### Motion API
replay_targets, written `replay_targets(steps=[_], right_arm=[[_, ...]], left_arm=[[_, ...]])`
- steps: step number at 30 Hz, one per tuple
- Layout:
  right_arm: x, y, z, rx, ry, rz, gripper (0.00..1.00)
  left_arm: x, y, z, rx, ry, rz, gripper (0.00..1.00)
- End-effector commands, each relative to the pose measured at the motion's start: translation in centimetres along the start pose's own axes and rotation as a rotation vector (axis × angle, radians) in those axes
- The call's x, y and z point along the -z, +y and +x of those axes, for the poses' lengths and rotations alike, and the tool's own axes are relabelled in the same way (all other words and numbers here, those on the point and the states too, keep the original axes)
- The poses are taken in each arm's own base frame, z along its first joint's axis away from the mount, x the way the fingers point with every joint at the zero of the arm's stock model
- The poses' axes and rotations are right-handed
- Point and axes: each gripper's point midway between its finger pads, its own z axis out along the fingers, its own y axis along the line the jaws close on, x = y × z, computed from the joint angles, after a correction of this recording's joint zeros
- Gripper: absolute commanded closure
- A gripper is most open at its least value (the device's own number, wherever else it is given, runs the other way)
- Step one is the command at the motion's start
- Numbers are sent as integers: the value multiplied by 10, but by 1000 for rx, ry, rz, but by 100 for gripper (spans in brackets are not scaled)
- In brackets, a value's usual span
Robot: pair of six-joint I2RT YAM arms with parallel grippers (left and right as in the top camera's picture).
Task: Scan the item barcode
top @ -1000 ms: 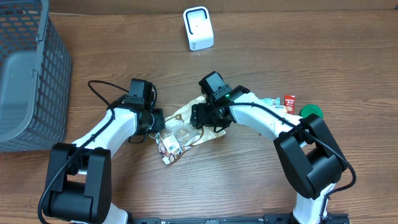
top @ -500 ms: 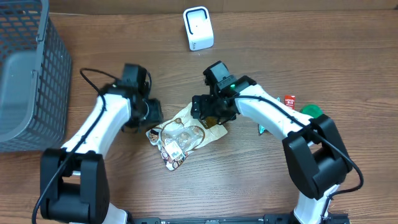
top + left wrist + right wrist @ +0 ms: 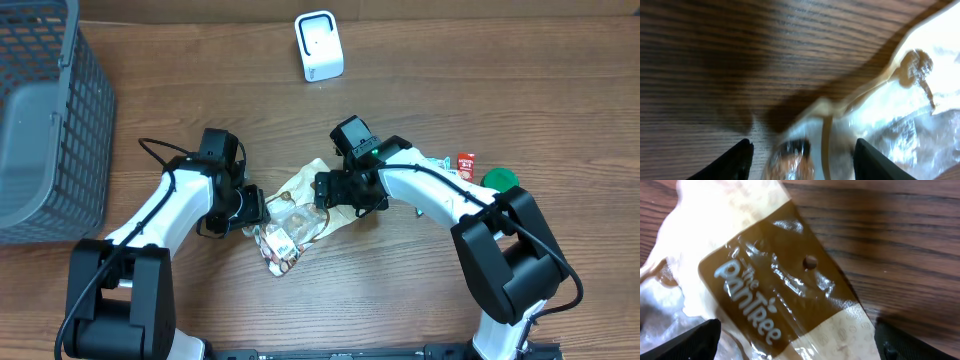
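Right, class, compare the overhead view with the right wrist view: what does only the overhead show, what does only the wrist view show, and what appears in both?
Only the overhead shows the white scanner, the grey basket and a green round object towards the table's right side. Only the right wrist view shows the brown label reading "the PanTree" and its hang hole. Both show the snack bag lying on the wooden table.
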Motion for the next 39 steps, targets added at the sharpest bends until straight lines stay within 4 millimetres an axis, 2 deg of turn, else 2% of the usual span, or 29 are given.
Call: replay_targets(steps=[1,8,13,16,18,20,23,24,25,26,28,29,30,32,35,39], right_arm=[[-8,5,16,1,21,-19,0],[-20,16,39,-52,66,-33,0],[-19,29,44,-48,97,-101,0],[-18,32,39,-42,80,-115,0],[-18,40,28,-30,36,-148,0],[-18,42,16,-28,-20,-149,0],[-18,36,0,-74,-99,-107,0],[-17,34,-4,-74,-119,-92,0],[-17,29,-7,-77,-138,-68,0],[-17,29,-7,-77,-140,-65,0],[-17,28,-7,-77,-142,-63,0],[-17,28,-7,-77,-142,-62,0],[-17,28,-7,-77,-141,-61,0],[-17,28,-7,-78,-139,-61,0],[-17,28,-7,-78,-139,-61,0],[-18,28,-6,-78,-138,-59,0]], left_arm=[[-7,-1,7,21,4,16,49],[-9,-1,7,20,2,16,58],[-9,-2,5,18,-6,20,55],[-9,-3,3,16,-16,23,49],[-8,-5,-6,7,-53,32,34],[-8,-7,-15,-1,-91,37,26],[-5,-11,-27,-15,-137,52,21],[-2,-9,-32,-16,-151,41,18],[10,-2,-39,6,-161,4,14],[18,2,-43,19,-165,-13,14],[49,5,-51,51,-170,-24,13],[63,4,-49,58,-156,-31,14],[68,4,-43,63,-135,-39,14],[68,6,-31,84,-88,-44,15],[52,11,-2,94,13,-74,16],[31,22,22,172,76,-98,12]])
